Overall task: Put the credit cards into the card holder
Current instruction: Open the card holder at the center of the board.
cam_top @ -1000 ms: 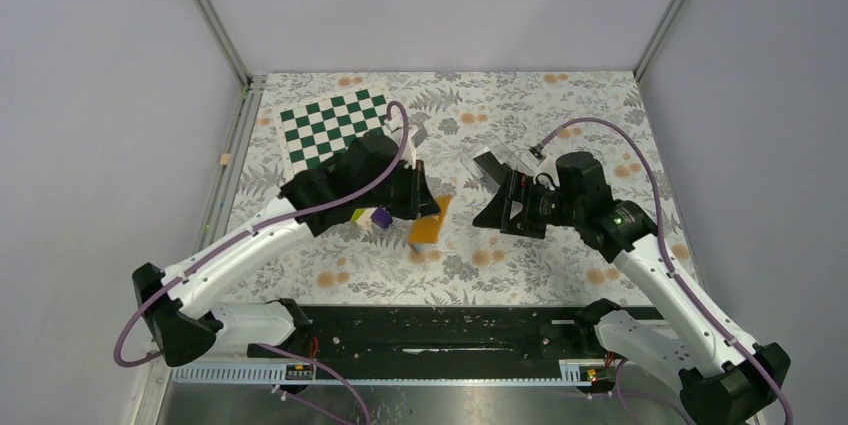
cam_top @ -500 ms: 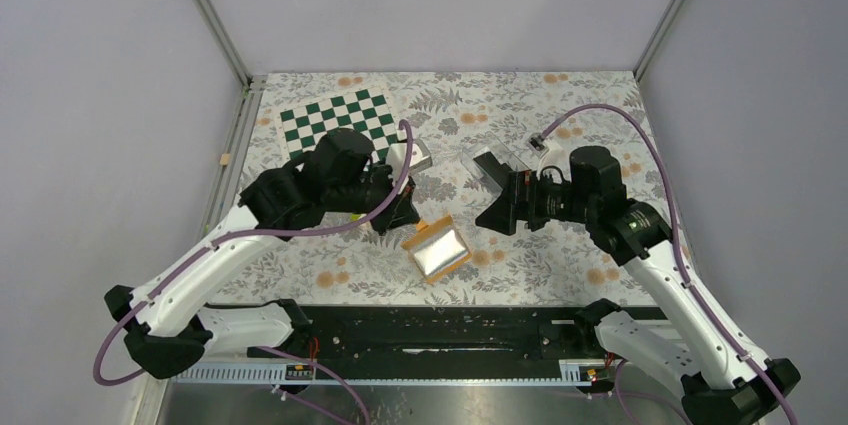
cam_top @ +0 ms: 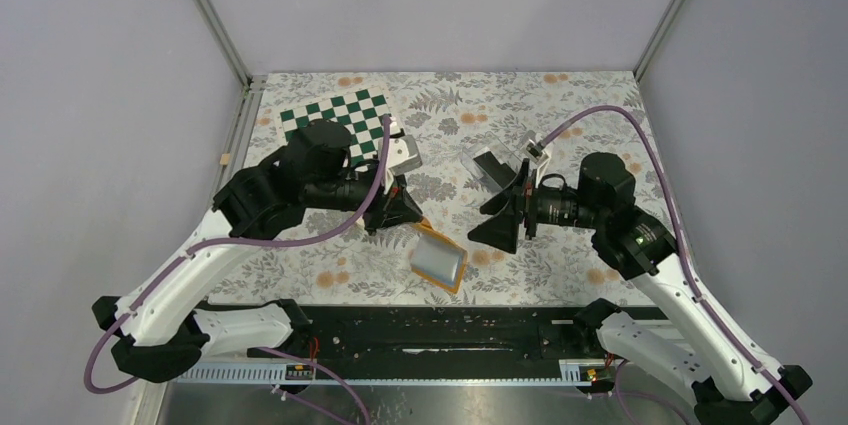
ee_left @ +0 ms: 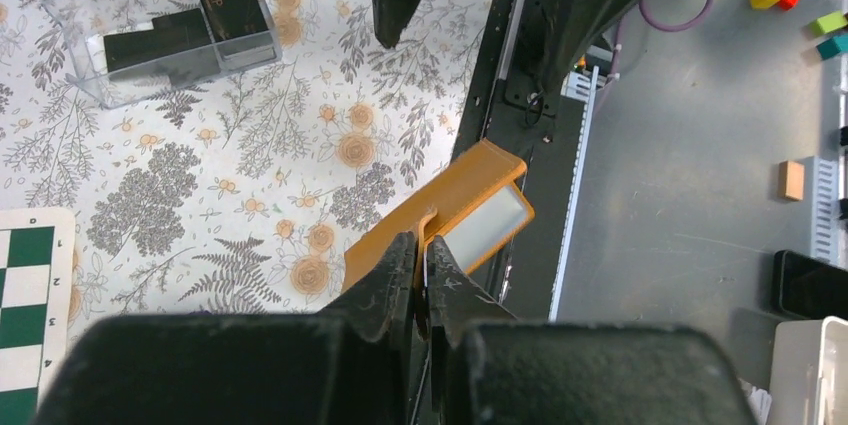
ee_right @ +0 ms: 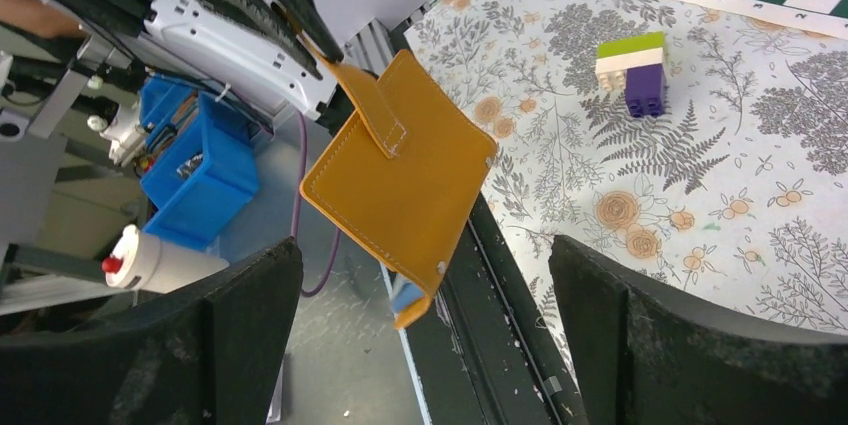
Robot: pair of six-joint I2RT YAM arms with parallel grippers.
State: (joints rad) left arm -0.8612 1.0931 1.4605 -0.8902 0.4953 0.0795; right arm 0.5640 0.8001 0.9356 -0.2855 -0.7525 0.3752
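My left gripper (cam_top: 408,215) is shut on the strap of the orange card holder (cam_top: 441,261), which hangs open above the table with its light blue inside up. The left wrist view shows the jaws (ee_left: 421,245) pinching the strap and the card holder (ee_left: 455,207) beyond them. My right gripper (cam_top: 503,217) is open and empty, just right of the card holder and pointing at it. In the right wrist view the card holder (ee_right: 400,175) hangs ahead of my wide-open gripper (ee_right: 425,290). The black credit cards (ee_left: 190,30) lie in a clear box (cam_top: 493,167) behind the right gripper.
A green-and-white checkerboard (cam_top: 335,123) lies at the back left. A lime, white and purple block stack (ee_right: 635,70) stands on the floral cloth near the left arm. The black base rail (cam_top: 430,330) runs along the near edge.
The left gripper has risen, and the card holder has risen with it. The right gripper has risen and turned toward it.
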